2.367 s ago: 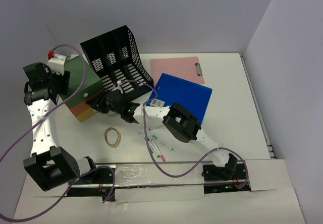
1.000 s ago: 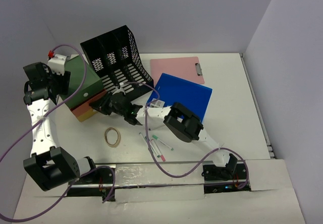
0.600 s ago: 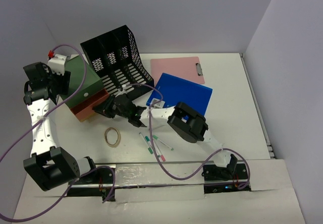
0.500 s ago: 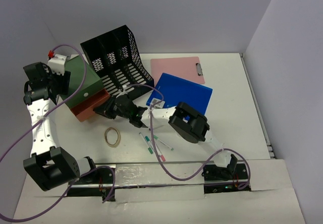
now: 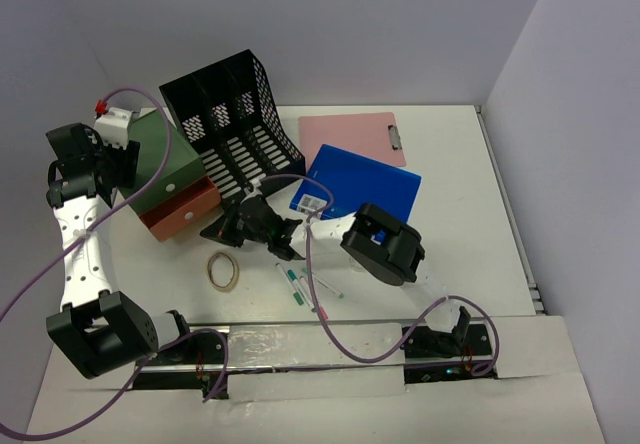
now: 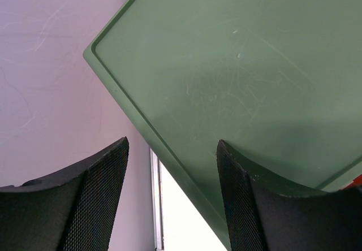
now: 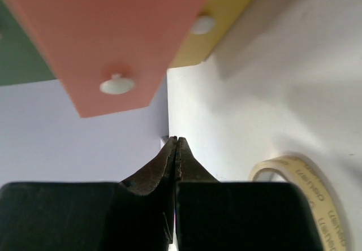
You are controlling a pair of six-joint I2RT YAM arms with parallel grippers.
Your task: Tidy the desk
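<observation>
Nearest the arm bases, several pens [image 5: 305, 286] lie loose on the white tabletop [image 5: 470, 224], which spreads across the whole enclosure between pale walls. Just left of them a tape roll [image 5: 224, 271] lies flat.

The right arm reaches left across the middle, and the right gripper [image 7: 176, 143] sits low beside the tape, pointing at a drawer unit. Its fingers are pressed fully together with nothing between them. Right ahead of it an orange drawer [image 5: 183, 209] juts out from the unit, its white knob [image 7: 117, 85] facing the gripper but apart from it. A yellow drawer [image 7: 220, 13] sits below and further in.

To the right, a blue folder [image 5: 370, 189] lies flat, partly under the right arm. At the left, the left gripper [image 6: 172, 142] hangs over the green unit [image 5: 160, 154], at its edge by the wall, its fingers [image 6: 90, 194] spread wide and holding nothing.

Farther back, a black mesh organizer [image 5: 225, 104] stands beside the unit, and a pink clipboard [image 5: 348, 132] lies near the back wall.
</observation>
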